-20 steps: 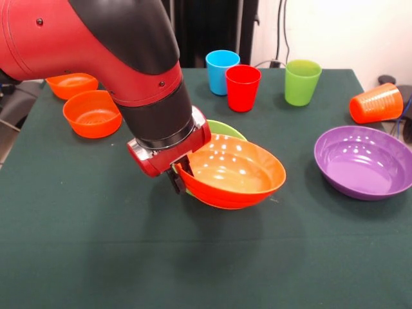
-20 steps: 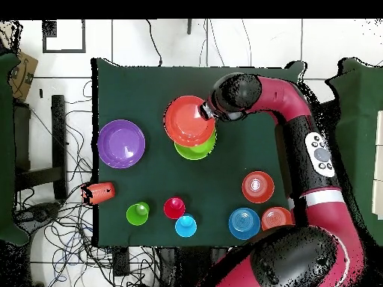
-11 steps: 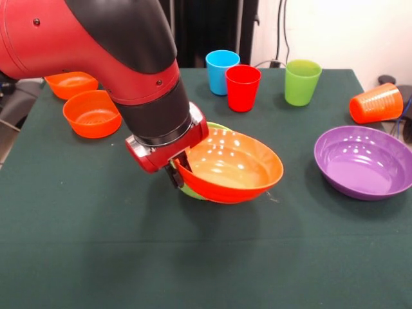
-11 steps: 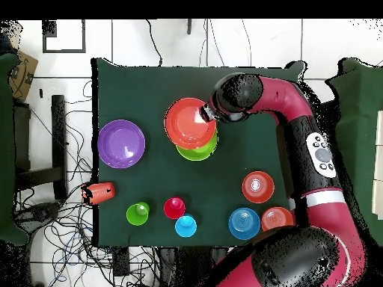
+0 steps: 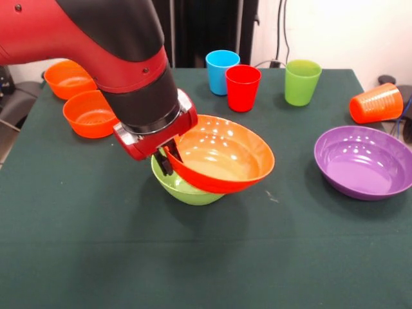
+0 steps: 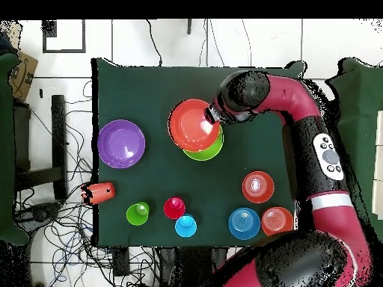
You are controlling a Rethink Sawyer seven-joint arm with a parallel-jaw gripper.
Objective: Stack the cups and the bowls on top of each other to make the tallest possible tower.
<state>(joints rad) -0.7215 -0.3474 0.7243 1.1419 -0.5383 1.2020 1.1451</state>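
i've lifted the orange-red bowl higher, tilted over the lime green bowl; my gripper is pinching its rim, nesting not done.

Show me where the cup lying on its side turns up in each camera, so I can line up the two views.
Front view: the tipped orange cup lies at the right edge, beyond the purple bowl.
Overhead view: it lies at the table's left edge, just below the purple bowl.
Shared landmark: the purple bowl, beside the cup in both views.
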